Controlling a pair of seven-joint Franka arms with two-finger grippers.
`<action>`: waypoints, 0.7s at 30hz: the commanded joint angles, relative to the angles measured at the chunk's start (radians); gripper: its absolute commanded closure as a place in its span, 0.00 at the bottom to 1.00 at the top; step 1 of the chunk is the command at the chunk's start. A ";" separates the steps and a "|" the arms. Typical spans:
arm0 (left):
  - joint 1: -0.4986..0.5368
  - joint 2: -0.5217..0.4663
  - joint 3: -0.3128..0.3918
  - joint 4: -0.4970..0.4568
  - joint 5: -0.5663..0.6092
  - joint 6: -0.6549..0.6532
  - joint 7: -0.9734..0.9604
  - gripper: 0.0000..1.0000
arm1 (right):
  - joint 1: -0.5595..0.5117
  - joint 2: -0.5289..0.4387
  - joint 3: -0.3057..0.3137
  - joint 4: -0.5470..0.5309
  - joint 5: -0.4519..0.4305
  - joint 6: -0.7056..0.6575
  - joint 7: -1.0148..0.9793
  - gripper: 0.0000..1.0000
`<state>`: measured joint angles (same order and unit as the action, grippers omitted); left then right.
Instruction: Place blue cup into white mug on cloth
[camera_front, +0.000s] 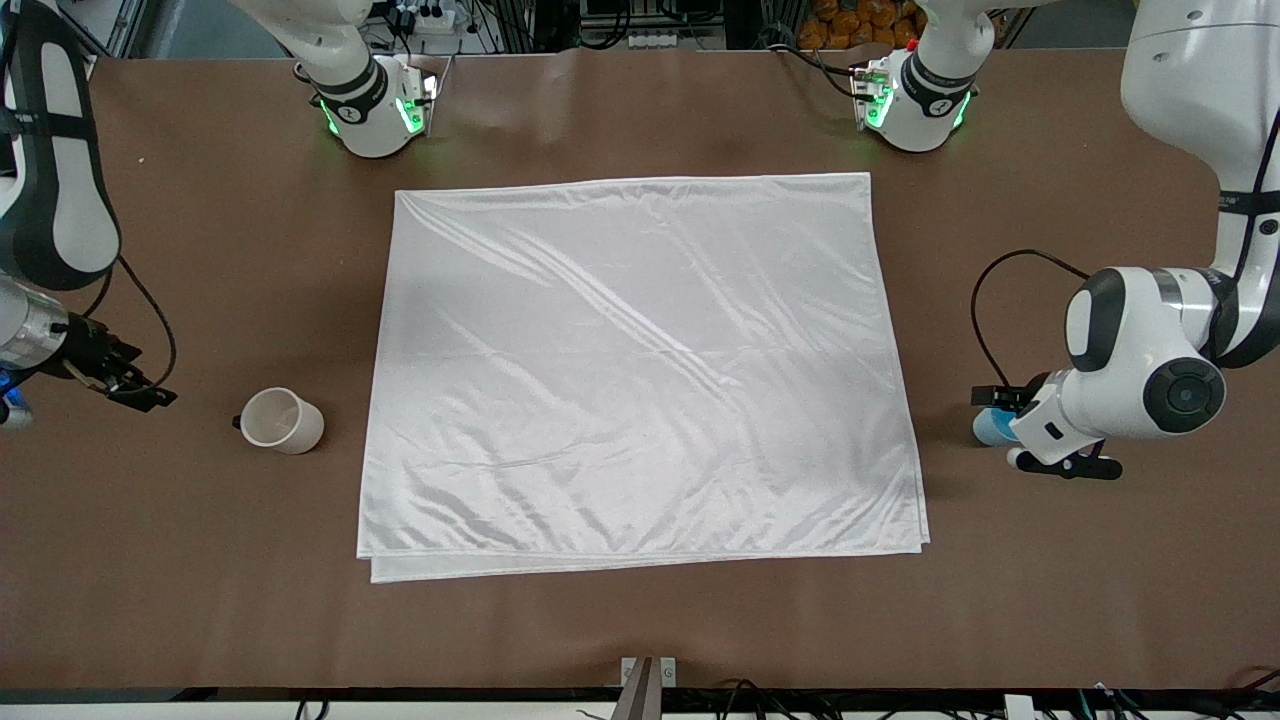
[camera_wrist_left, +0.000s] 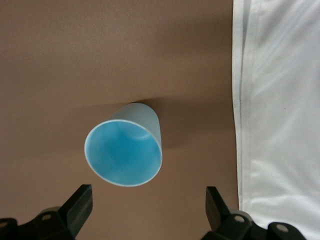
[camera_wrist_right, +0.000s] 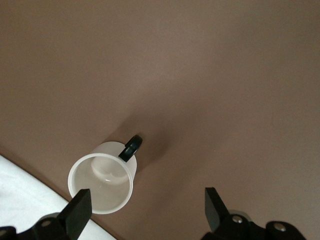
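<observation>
Here, the brown surface (camera_front: 200, 560) carries the folded white cloth (camera_front: 640, 370) at its middle. The white mug (camera_front: 283, 420) stands upright off the cloth, toward the right arm's end, black handle facing away from the cloth. The blue cup (camera_front: 990, 427) stands upright on the bare surface just beside the cloth's edge at the left arm's end. The left pincer (camera_wrist_left: 149, 210) hovers spread wide over the cup; the right pincer (camera_wrist_right: 148, 212), equally spread, hangs near the mug, gripping nothing.

Brown table (camera_front: 640, 620): white cloth (camera_front: 640, 370) spread at centre; white mug (camera_front: 283, 420) upright toward the right arm's end; blue cup (camera_front: 990, 428) toward the left arm's end.
</observation>
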<state>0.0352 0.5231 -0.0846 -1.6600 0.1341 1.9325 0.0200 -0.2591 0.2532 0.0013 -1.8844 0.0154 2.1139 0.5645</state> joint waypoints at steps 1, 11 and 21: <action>-0.004 0.038 0.002 0.032 0.025 0.016 -0.003 0.00 | 0.003 0.026 0.009 -0.030 0.001 0.064 0.132 0.00; -0.009 0.071 0.002 0.032 0.024 0.065 -0.008 0.00 | -0.009 0.107 0.009 -0.131 0.003 0.363 0.169 0.00; -0.009 0.100 0.002 0.034 0.022 0.095 -0.080 0.53 | 0.021 0.184 0.011 -0.081 0.005 0.351 0.347 0.00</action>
<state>0.0308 0.5980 -0.0846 -1.6490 0.1354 2.0179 -0.0028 -0.2514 0.3955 0.0076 -2.0084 0.0167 2.4727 0.8408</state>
